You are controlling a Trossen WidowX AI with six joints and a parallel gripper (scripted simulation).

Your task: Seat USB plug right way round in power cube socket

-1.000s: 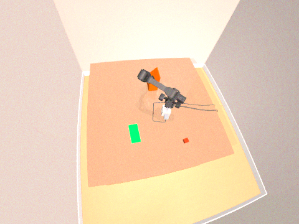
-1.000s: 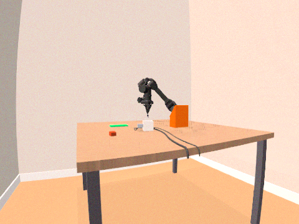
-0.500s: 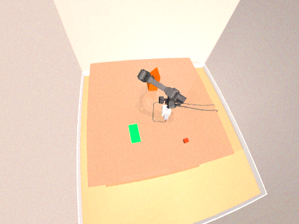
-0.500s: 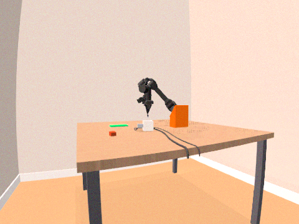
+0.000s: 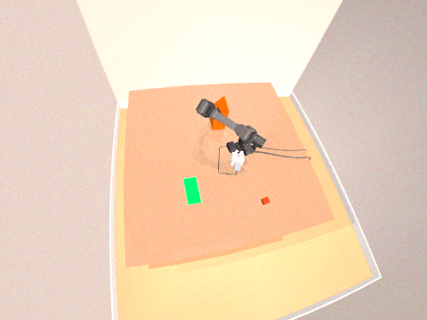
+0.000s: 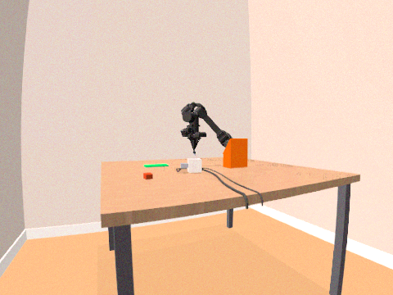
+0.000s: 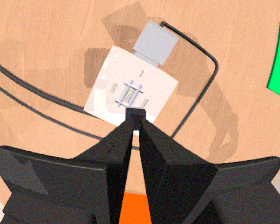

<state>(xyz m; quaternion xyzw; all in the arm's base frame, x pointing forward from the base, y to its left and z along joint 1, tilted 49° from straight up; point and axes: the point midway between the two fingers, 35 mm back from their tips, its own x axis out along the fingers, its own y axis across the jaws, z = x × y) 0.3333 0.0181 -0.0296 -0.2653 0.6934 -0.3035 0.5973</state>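
Note:
My gripper (image 6: 194, 152) (image 7: 136, 124) points straight down, shut on the USB plug (image 6: 195, 155) (image 7: 135, 113), whose dark body shows at the fingertips in the wrist view. A small pale tip shows below the fingers in the exterior view, just above the cube. The white power cube (image 5: 237, 159) (image 6: 194, 165) (image 7: 162, 87) stands on the table. Its top socket (image 7: 129, 95) shows uncovered, just ahead of the plug in the wrist view, and the cube looks turned relative to the fingers. The plug's way round cannot be told.
A grey block plug (image 5: 237, 167) (image 6: 184, 165) (image 7: 156, 42) sticks out of the cube's side. Dark cables (image 5: 285, 149) (image 6: 229, 187) (image 7: 192, 106) loop around and run to the table edge. An orange block (image 5: 218, 123) (image 6: 238, 153), a green slab (image 5: 192, 190) (image 6: 155, 165) and a red block (image 5: 265, 200) (image 6: 147, 176) stand apart.

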